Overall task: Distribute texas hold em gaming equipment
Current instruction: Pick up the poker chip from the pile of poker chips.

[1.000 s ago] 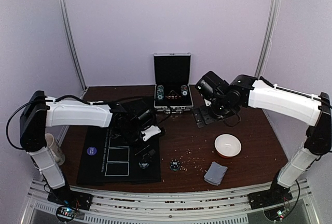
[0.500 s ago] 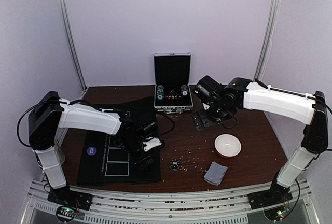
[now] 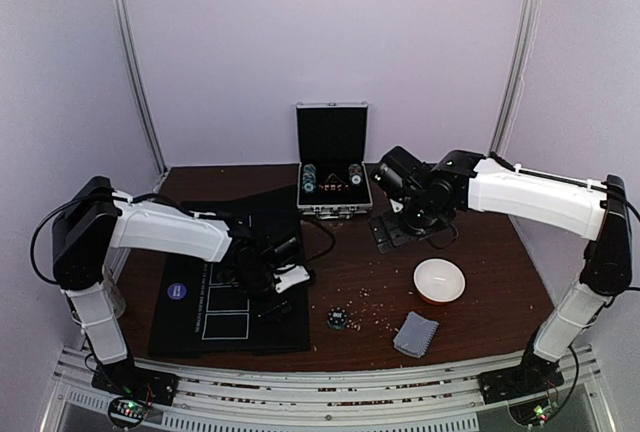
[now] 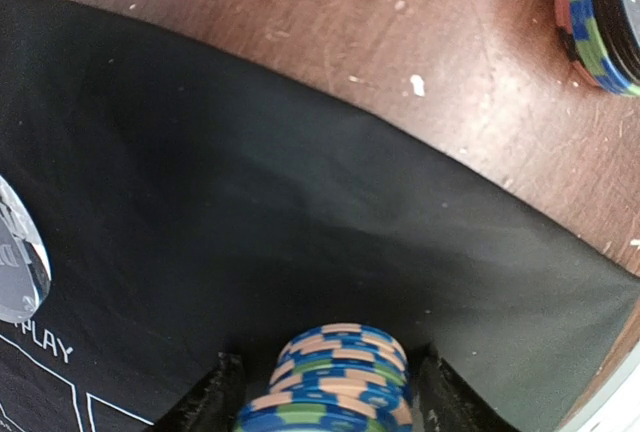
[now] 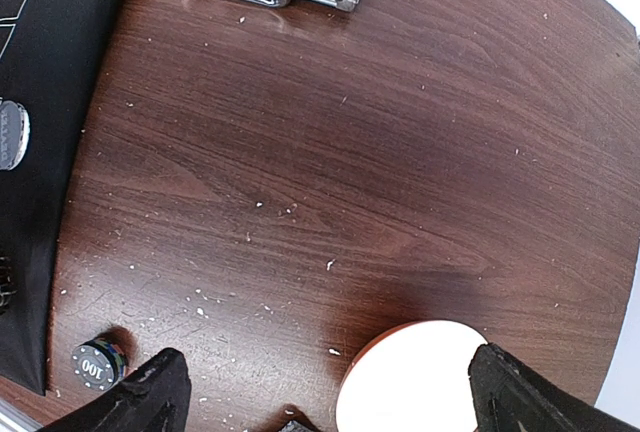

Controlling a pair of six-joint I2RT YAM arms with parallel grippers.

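A stack of blue, green and orange poker chips [image 4: 335, 367] stands on the black mat [image 4: 200, 172]. My left gripper [image 4: 330, 392] is shut on it, one finger against each side. In the top view this gripper [image 3: 278, 300] is low over the mat's right part. A second chip stack [image 3: 338, 319] sits on the wood right of the mat and also shows in both wrist views [image 4: 605, 22] [image 5: 100, 364]. A grey-blue folded cloth [image 3: 415, 334] lies near the front. My right gripper [image 5: 325, 402] is open and empty above the table between case and bowl.
An open metal case [image 3: 333, 187] holding more chips stands at the back centre. A white bowl with a red outside [image 3: 440, 280] sits at the right. A purple round button [image 3: 178, 290] and a clear disc [image 4: 15, 262] lie on the mat.
My left gripper has moved down and nearer, onto the mat round the chip stack. My right arm has shifted slightly left.
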